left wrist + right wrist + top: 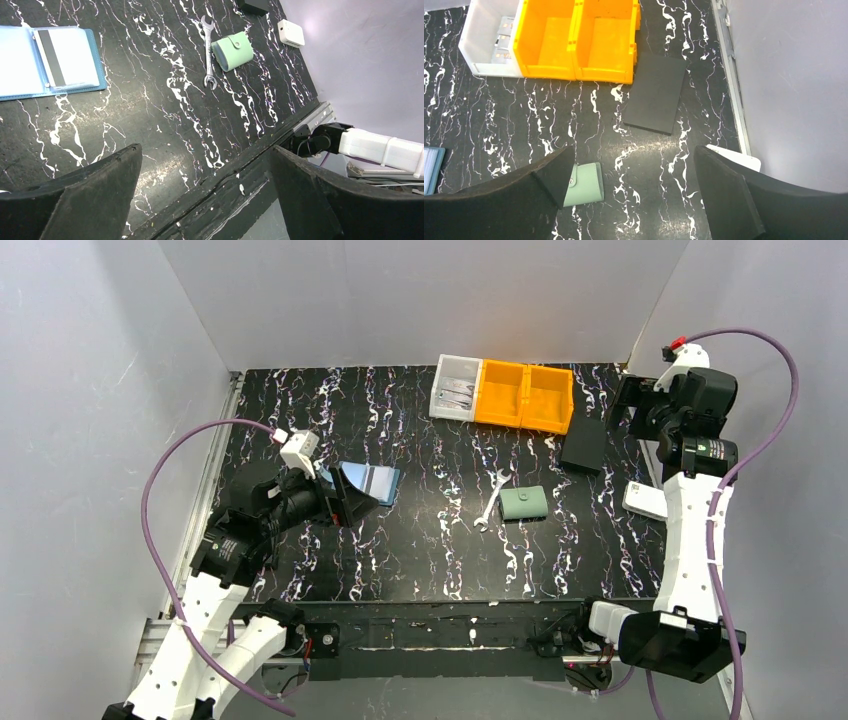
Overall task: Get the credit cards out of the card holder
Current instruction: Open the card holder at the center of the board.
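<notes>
1. Pincers first: L pincer [205,165] and R pincer [634,160] both have jaws wide apart, nothing held, both up off the table [400,560].
2. Your target, the card holder [524,504], lies flat right of centre, folded shut w/ snap tab done up. Neither pincer touches it: L is well apart to its left, R sits back near the far right corner.
3. No credit cards in view; prob. inside the holder, can't confirm.
4. Just beside the holder on its left is a small wrench [490,502], w/ a slim gap between them.
5. Further out:
   - black box [584,443] beyond it to the right
   - white block [646,501] near the right edge
   - orange bins [524,395] plus a clear bin [455,388] at the far edge
   - light-blue folder [370,483] by the L pincer
6. Step, as I judge it: approach only, holder not yet opened.
7. Next move calls for one pincer down on the holder body to pin it and the other on the tab to pop the snap. It looks soft, so expect it to slide or flop. Mind the wrench when you come in from the left.
</notes>
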